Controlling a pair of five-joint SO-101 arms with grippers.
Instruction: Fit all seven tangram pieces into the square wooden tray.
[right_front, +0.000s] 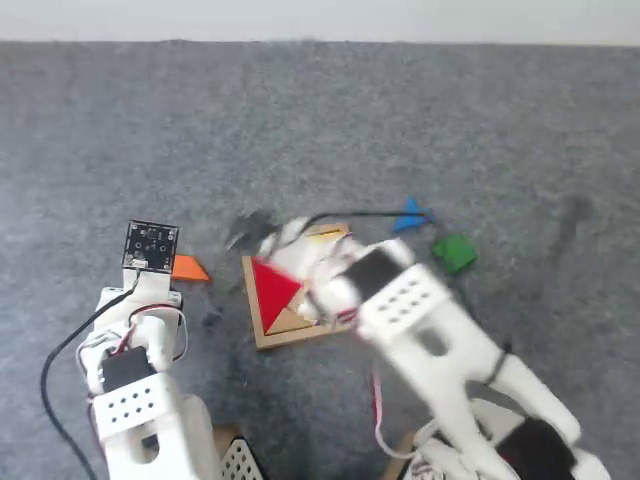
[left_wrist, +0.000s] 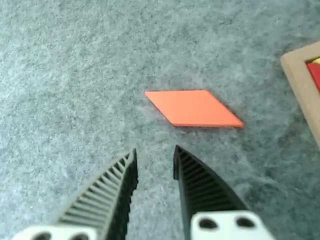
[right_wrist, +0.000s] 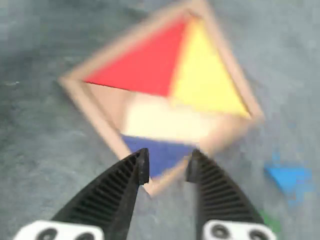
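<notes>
The square wooden tray (right_front: 262, 336) lies mid-table. In the right wrist view the tray (right_wrist: 80, 95) holds a red triangle (right_wrist: 145, 65), a yellow triangle (right_wrist: 205, 75), a pale piece (right_wrist: 165, 120) and a dark blue piece (right_wrist: 160, 152). My right gripper (right_wrist: 168, 161) hovers open over the tray's dark blue corner, holding nothing. An orange parallelogram (left_wrist: 194, 108) lies flat on the felt left of the tray (left_wrist: 299, 75). My left gripper (left_wrist: 154, 156) stands open just short of it, holding nothing. A light blue triangle (right_front: 410, 215) and a green square (right_front: 454, 252) lie right of the tray.
Grey felt covers the table. The right arm (right_front: 420, 320) stretches over the tray's right half and hides it in the high view. The left arm (right_front: 135, 380) stands at the front left. Open felt lies behind and to both sides.
</notes>
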